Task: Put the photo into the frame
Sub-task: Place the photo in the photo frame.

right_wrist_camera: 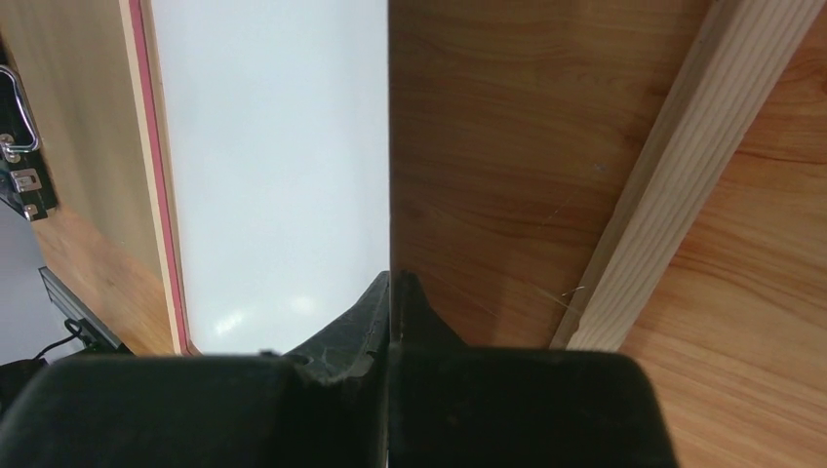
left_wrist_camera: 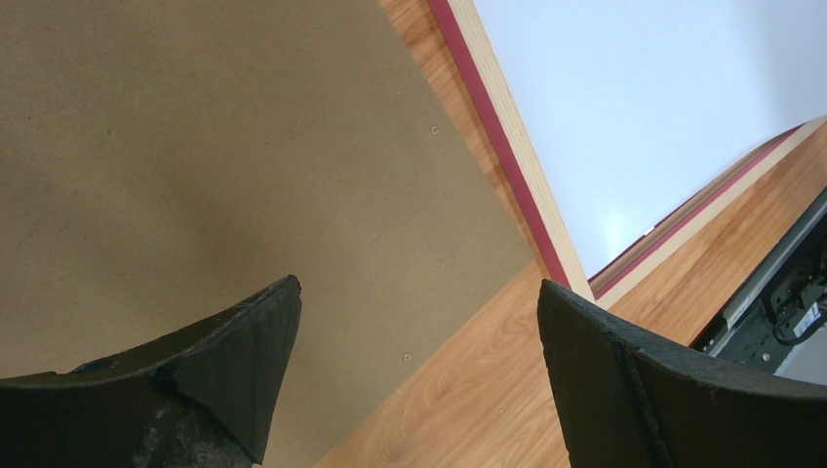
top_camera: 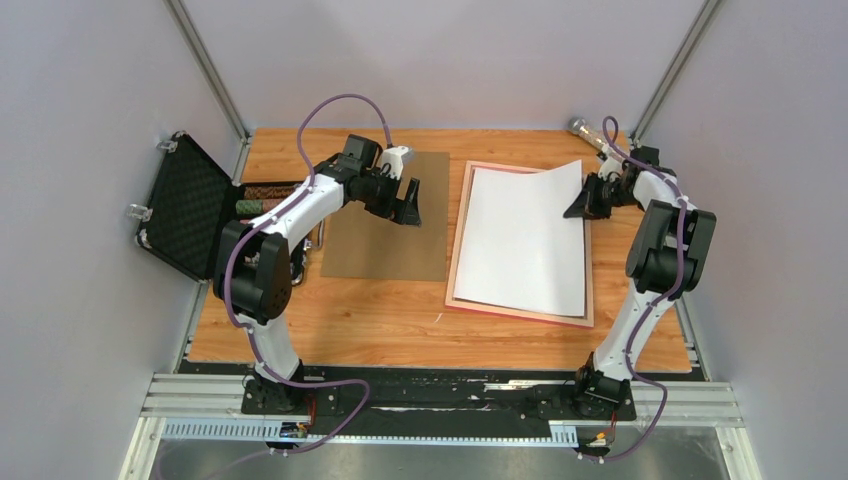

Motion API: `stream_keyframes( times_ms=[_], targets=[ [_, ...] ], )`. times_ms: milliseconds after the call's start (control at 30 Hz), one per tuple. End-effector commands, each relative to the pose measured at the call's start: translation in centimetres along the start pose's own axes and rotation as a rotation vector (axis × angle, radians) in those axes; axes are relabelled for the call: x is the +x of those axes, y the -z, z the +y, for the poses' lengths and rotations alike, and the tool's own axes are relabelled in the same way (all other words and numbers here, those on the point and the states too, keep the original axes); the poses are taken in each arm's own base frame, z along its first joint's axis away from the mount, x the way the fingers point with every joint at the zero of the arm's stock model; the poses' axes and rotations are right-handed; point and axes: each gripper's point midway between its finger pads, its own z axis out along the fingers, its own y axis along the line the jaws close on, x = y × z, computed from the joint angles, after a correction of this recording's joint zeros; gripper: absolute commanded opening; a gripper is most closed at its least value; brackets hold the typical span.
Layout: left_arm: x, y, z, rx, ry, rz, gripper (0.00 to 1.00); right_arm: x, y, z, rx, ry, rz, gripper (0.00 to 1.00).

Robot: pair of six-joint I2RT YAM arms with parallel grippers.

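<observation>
Top external: frame (top_camera: 460, 235) on wooden table (top_camera: 400, 320), grey walls (top_camera: 450, 60).

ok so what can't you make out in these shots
- Printed side of the photo: every view shows only blank white.
- Far right corner of the frame: top view, hidden by the right gripper and the lifted photo.
- Shiny object far right: top view, too small.
- Black case contents: top view, too small.
</observation>
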Motion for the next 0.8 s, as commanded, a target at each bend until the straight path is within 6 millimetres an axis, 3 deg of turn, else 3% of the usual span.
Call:
stream_keyframes(
  times_ms=[0, 767],
  targets=[
    [-1.0, 0.2, -0.1, 0.005, -0.024, -0.033, 0.98, -2.3, 0.4, 1.0, -0.034, 0.037, -0.061, 0.0],
    [-0.7, -0.1, 0.0, 0.012, -0.016, -0.028, 0.98, -1.9, -1.3, 0.5, -0.038, 0.01, -0.074, 0.0]
  ],
)
